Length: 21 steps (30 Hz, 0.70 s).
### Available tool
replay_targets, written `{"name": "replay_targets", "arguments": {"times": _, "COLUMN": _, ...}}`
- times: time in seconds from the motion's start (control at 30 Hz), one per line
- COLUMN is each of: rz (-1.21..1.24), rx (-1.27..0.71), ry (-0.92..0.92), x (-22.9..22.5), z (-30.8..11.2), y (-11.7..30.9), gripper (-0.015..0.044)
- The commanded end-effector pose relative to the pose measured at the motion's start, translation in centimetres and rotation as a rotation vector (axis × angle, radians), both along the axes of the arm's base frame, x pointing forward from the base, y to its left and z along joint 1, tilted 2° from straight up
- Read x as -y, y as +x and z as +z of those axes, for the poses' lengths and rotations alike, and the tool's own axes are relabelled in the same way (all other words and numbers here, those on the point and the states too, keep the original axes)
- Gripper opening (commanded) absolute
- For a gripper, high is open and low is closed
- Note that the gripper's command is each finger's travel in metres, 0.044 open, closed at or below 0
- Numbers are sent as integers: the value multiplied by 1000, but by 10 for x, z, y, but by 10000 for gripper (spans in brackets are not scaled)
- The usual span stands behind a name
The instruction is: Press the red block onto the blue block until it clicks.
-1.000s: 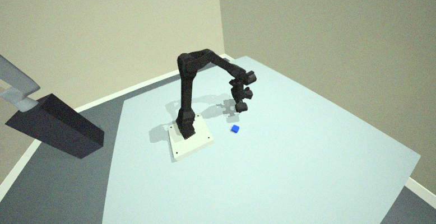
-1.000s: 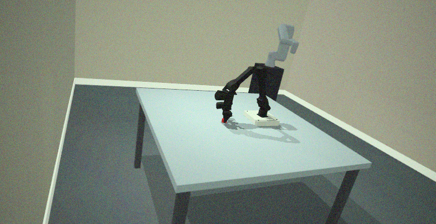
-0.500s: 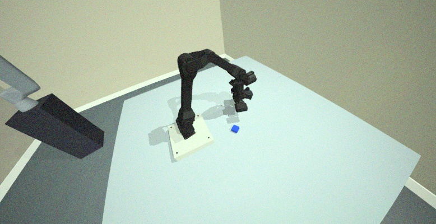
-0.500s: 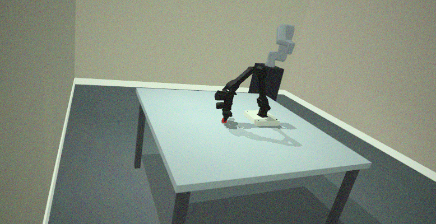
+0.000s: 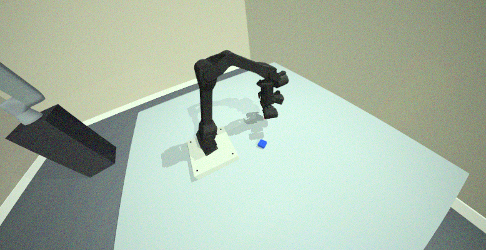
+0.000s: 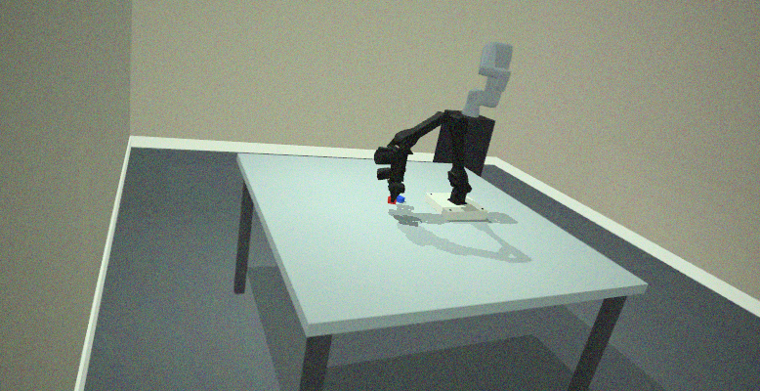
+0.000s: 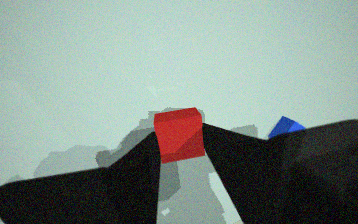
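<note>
Gripper is grasping the red block, so we're basically finishing the pick, with the blue block sitting in from the table's edges and needing a lift-and-align next.

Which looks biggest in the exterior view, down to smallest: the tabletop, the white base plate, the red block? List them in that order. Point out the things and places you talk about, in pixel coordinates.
1. The tabletop (image 5: 305, 194) (image 6: 425, 282)
2. The white base plate (image 5: 217, 169) (image 6: 463, 215)
3. The red block (image 7: 179, 135)
</note>
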<state>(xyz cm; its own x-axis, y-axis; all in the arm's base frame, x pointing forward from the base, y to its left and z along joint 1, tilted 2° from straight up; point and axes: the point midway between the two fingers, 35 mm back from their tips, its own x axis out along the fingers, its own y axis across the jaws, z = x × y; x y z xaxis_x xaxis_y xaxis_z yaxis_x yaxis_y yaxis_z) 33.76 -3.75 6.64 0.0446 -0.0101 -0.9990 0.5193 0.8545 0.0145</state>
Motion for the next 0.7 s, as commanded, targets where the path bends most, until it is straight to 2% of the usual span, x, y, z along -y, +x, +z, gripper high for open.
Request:
{"name": "replay_targets", "arguments": {"times": 0.0, "rz": 3, "rx": 16, "ry": 2, "x": 1, "z": 20, "y": 0, "gripper": 0}}
{"name": "replay_targets", "arguments": {"times": 0.4, "rz": 3, "rx": 16, "ry": 1, "x": 5, "z": 73, "y": -10, "gripper": 0}}
{"name": "replay_targets", "arguments": {"times": 0.67, "rz": -86, "rx": 15, "ry": 4, "x": 22, "z": 65, "y": -22, "gripper": 0}}
